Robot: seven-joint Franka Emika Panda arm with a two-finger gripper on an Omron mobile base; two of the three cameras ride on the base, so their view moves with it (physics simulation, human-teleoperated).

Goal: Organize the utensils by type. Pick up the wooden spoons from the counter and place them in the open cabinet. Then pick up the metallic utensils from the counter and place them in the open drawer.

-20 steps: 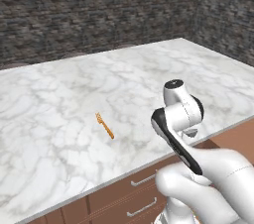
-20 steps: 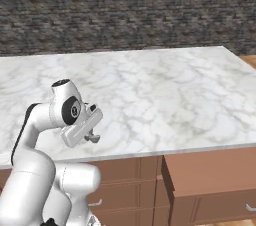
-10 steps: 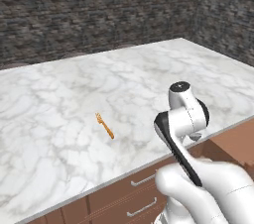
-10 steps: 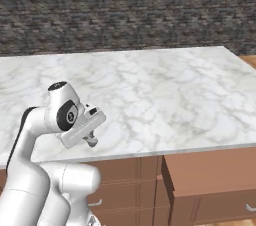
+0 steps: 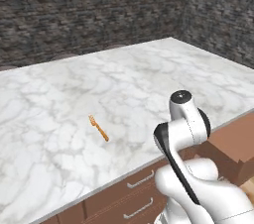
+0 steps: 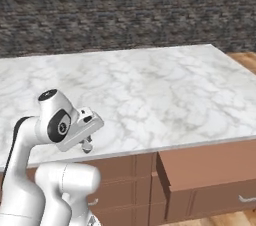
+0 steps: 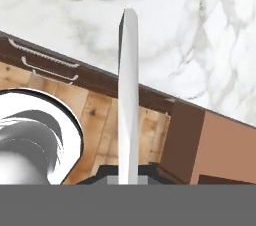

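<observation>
We see the counter [image 5: 149,74], white marble; the fork [image 5: 98,128] lies flat near its front edge, left of centre.

Grey gripper fingers under end effector [image 7: 128,177].

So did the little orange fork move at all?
No. The fork lies at the same spot on the counter, just as far from its front edge. The slight shift in the picture is the camera's.

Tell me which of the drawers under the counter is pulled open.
The open drawer, at the right end of the counter in the right base view, juts out past the cupboard fronts. The drawers with silver handles sit flush and closed.
</observation>
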